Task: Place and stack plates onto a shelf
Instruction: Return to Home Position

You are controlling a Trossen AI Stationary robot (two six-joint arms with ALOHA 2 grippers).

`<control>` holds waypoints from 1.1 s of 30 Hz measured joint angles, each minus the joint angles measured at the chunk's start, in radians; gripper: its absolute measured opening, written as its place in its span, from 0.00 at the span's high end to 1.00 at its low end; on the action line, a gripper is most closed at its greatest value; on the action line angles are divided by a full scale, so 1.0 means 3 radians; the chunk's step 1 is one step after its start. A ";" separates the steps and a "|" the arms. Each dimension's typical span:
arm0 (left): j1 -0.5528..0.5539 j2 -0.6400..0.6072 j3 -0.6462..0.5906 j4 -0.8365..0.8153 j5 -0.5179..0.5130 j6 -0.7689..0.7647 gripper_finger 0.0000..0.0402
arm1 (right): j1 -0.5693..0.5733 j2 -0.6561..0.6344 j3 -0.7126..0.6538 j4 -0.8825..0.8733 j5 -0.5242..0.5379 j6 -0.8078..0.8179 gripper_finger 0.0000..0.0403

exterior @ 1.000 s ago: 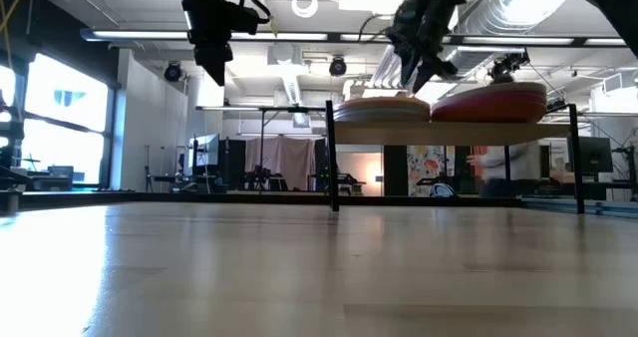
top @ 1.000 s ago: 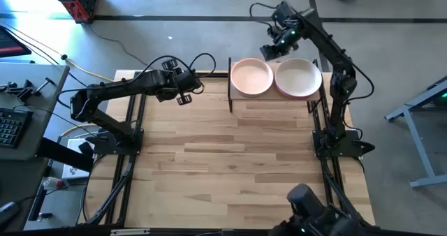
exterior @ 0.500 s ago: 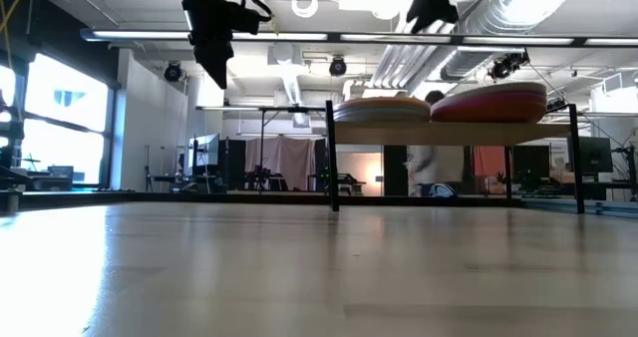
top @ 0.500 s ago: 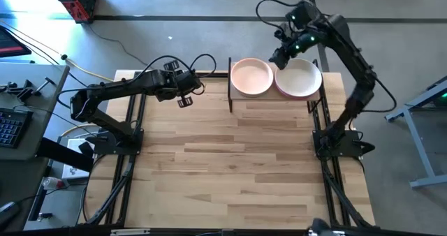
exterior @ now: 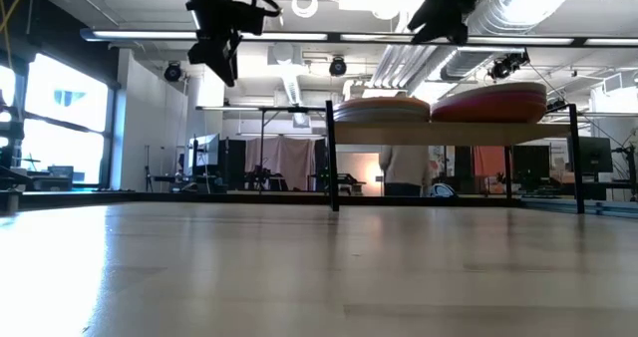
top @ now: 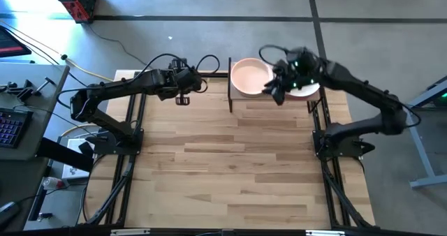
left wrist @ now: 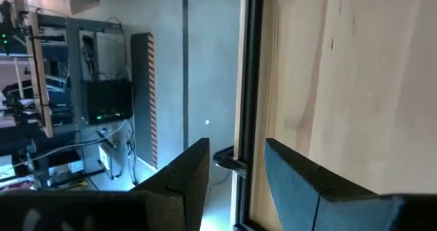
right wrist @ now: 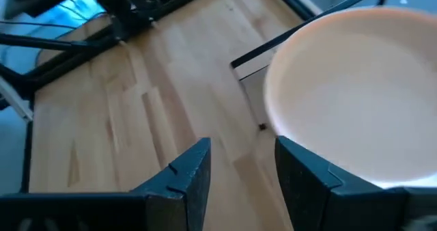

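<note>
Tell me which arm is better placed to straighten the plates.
Right, likely. The right gripper, open and empty, hangs over the shelf by the plates; the left gripper is beyond the shelf's end.

The high camera looks straight down on the whole pale plank-wood tabletop point(top: 230, 166); the low one faces level across it toward the light wooden, black-legged shelf point(exterior: 454, 133). The right wrist camera hangs close above that shelf's round peach plate point(right wrist: 355, 94), which the high view shares; the left wrist camera views the table edge.

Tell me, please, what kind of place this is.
Probably a robotics laboratory in an industrial hall. Exposed silver ventilation ducts run under the ceiling, two dark robot arms stand at a light wooden table, and a black computer keyboard lies on a grey desk beside it.
</note>
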 joint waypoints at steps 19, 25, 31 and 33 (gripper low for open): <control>0.0033 0.0001 0.0000 0.0423 0.0022 -0.0636 0.67 | 0.0458 -0.1405 -0.2426 0.2169 0.0004 0.0474 0.65; 0.0017 -0.0027 0.0000 0.0417 0.0065 -0.1120 0.67 | 0.0422 -0.2087 -0.2869 0.2313 0.0010 0.0427 0.65; 0.0024 -0.0448 -0.0093 0.0480 0.0683 -0.1587 0.67 | 0.0422 -0.2632 -0.3124 0.2302 -0.0005 0.0263 0.65; 0.0024 -0.0678 -0.0181 0.0486 0.0705 -0.1675 0.67 | 0.0422 -0.2770 -0.3150 0.2238 -0.0053 0.0260 0.65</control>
